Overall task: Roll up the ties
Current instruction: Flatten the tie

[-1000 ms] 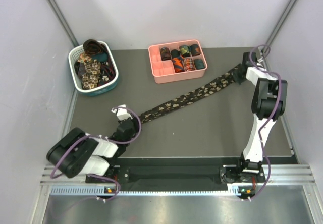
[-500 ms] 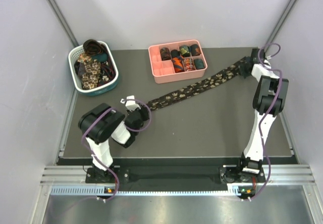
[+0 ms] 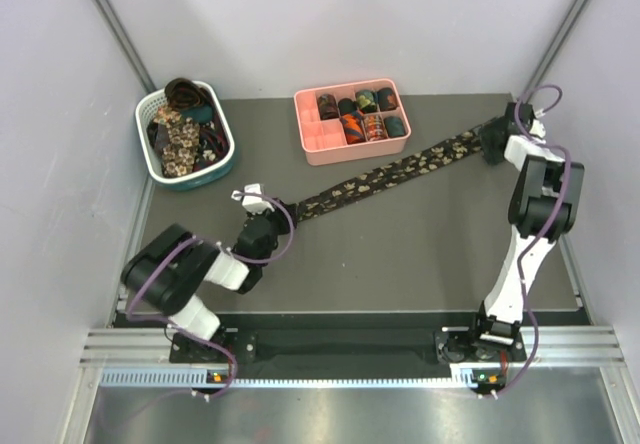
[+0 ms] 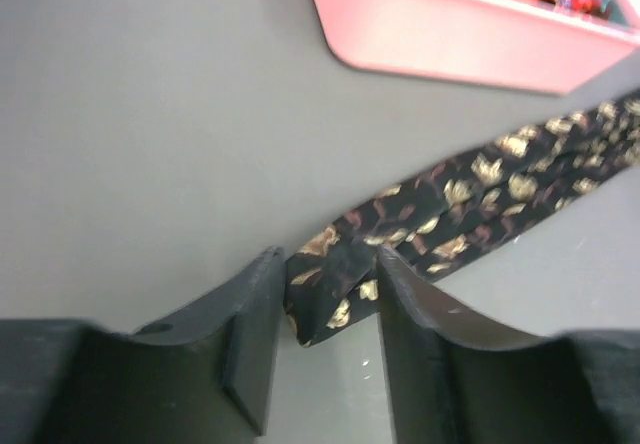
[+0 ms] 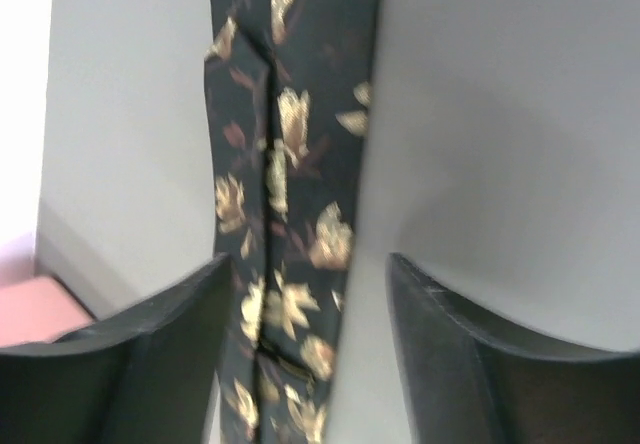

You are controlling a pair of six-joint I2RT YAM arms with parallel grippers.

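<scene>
The tie (image 3: 400, 172) lies stretched diagonally on the table (image 3: 400, 254). My right gripper (image 5: 310, 264) stands open over its far end. My left gripper (image 4: 328, 264) brackets the narrow tip, and I can't tell if it's pinching. Next I'd pinch that tip and start rolling.

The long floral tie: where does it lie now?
In the top view the tie runs diagonally just in front of the pink tray, from the left pincer to the right pincer at far right.

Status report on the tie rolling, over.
Left claw at near end of tie, grip unclear. Right claw open, straddling far end. Tie flat, unrolled. Nothing lying across it.
</scene>
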